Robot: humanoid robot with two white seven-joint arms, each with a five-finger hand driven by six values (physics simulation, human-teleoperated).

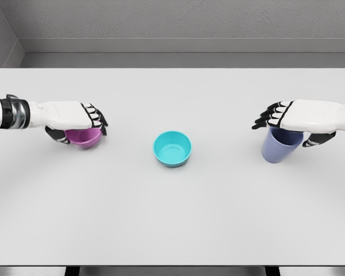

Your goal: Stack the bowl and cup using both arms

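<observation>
Left hand (75, 118) over purple bowl (84, 138), right hand (299, 118) over cup (279, 147)

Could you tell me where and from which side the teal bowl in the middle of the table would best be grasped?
Probably by the rim, from above. The teal bowl stands upright and open-topped on the table, its low wall flaring outward, so fingers can pinch over the edge. It stands apart from both hands; either side approach looks unobstructed.

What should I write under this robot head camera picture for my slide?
Left hand grips a purple bowl, right hand is open over a lavender cup, teal bowl between them.
</observation>
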